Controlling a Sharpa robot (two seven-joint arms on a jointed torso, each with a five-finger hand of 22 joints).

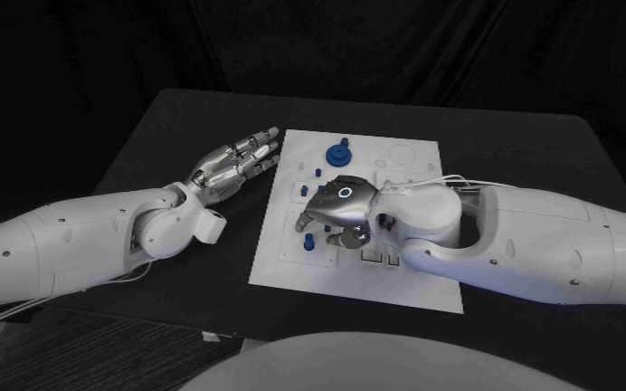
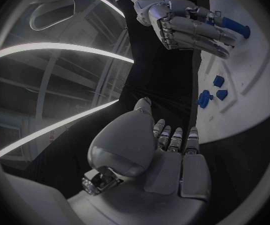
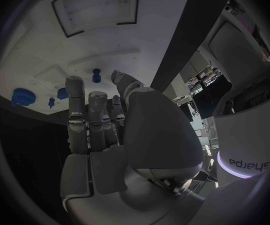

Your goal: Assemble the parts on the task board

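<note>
The white task board (image 1: 392, 275) lies in the middle of the black table. A large round blue part (image 1: 339, 151) stands near its far edge, with smaller blue parts (image 1: 319, 172) along its left side and one more (image 1: 307, 244) nearer me. My right hand (image 1: 342, 210) hovers over the board's middle, fingers pointing down at it and holding nothing. In the right wrist view its fingers (image 3: 90, 120) reach towards the board (image 3: 47, 45) and the blue parts (image 3: 22, 96). My left hand (image 1: 235, 163) hovers beside the board's left edge, fingers stretched out and empty.
The board has several recessed slots (image 1: 372, 255) near my right hand. In the left wrist view the right hand (image 2: 185, 22) hangs over the board (image 2: 254, 85) close to a blue part (image 2: 235, 27). Bare black table (image 1: 522, 151) surrounds the board.
</note>
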